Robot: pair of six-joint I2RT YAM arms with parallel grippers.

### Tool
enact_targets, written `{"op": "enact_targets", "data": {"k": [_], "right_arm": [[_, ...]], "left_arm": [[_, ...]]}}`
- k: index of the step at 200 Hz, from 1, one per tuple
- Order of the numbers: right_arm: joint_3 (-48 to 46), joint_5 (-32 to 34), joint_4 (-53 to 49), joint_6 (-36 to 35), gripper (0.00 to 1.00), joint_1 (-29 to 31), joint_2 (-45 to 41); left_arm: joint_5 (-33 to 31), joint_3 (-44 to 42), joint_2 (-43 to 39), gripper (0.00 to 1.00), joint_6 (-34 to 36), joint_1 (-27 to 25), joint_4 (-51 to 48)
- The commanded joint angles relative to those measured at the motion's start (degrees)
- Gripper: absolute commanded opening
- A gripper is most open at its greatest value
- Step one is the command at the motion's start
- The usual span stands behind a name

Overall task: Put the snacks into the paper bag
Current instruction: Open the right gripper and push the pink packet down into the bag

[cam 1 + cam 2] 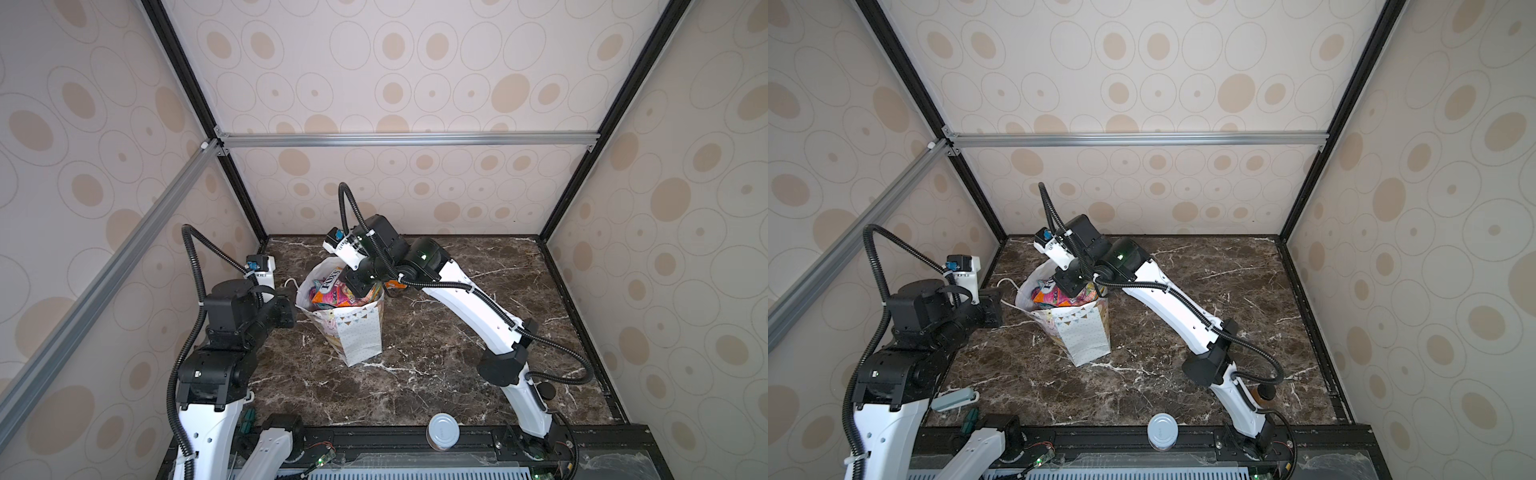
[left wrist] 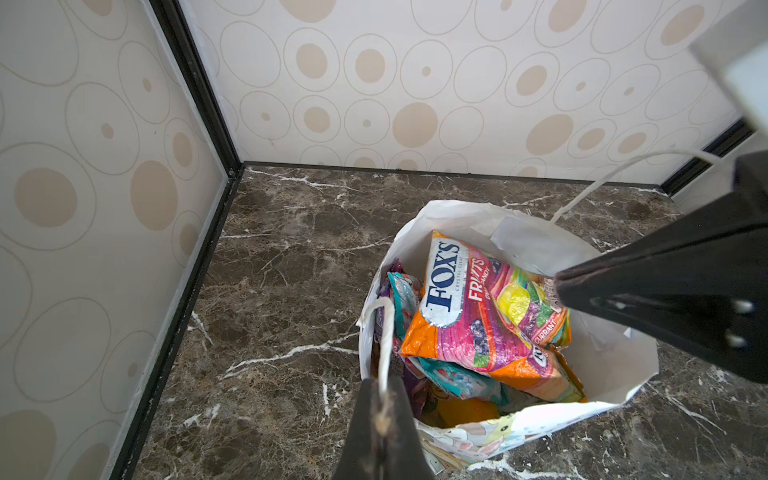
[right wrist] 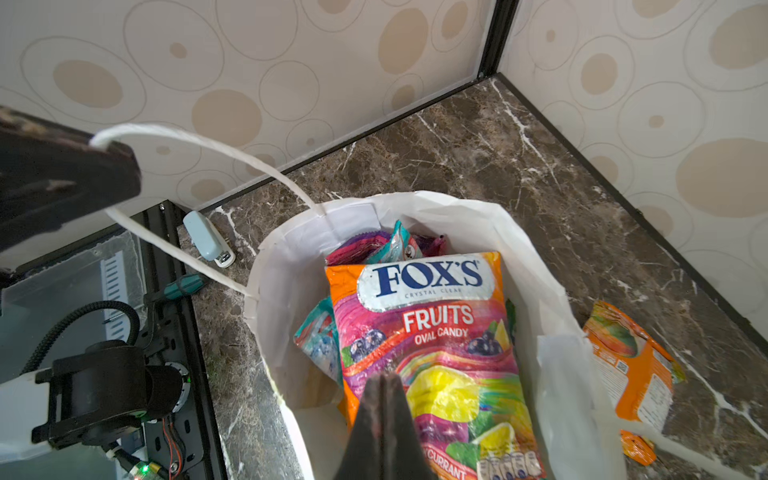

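The white paper bag [image 1: 361,332] [image 1: 1084,332] stands upright left of the table's middle, its mouth open. Several snacks fill it, with a pink and orange FOX'S packet [image 2: 469,316] [image 3: 436,332] on top of teal packets [image 3: 320,345]. One orange packet [image 3: 636,374] [image 1: 392,284] lies on the table just behind the bag. My left gripper [image 2: 382,386] [image 1: 294,307] is shut on the bag's white cord handle [image 3: 208,145] at the bag's left side. My right gripper [image 3: 384,378] [image 1: 363,293] is shut over the bag's mouth, its tip at the FOX'S packet, and I see nothing between the jaws.
A silver-lidded can [image 1: 444,430] stands at the front edge. An amber bottle with a black cap [image 1: 1264,395] is beside the right arm's base. A light-blue stapler [image 3: 208,239] and a green-handled screwdriver [image 3: 183,286] lie at the front left. Patterned walls enclose three sides.
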Motion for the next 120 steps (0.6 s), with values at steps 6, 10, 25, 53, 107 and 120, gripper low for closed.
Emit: {"op": "enact_targets", "data": {"k": [6, 10, 25, 53, 107, 120], "right_arm": [[-0.22, -2.11, -0.72, -0.88, 0.00, 0.22, 3.28], [-0.20, -2.16, -0.81, -0.94, 0.00, 0.23, 3.50], [-0.35, -2.34, -0.99, -1.23, 0.00, 0.22, 4.21], [-1.29, -2.63, -0.88, -2.19, 0.00, 0.30, 5.26], [-2.38, -3.33, -2.91, -3.63, 0.00, 0.22, 7.71], [-0.77, -3.48, -3.99, -3.62, 0.00, 0.22, 8.42]], "left_arm": [[-0.32, 2.54, -0.43, 0.00, 0.75, 0.08, 2.33], [-0.33, 2.47, -0.52, 0.00, 0.75, 0.05, 2.33], [-0.40, 2.24, -0.70, 0.00, 0.69, 0.02, 2.32], [-0.80, 2.26, -0.92, 0.00, 0.73, 0.07, 2.26], [-1.01, 2.00, -1.00, 0.00, 0.97, 0.08, 2.02], [-1.10, 1.90, -1.09, 0.00, 0.93, 0.02, 2.06]]}}
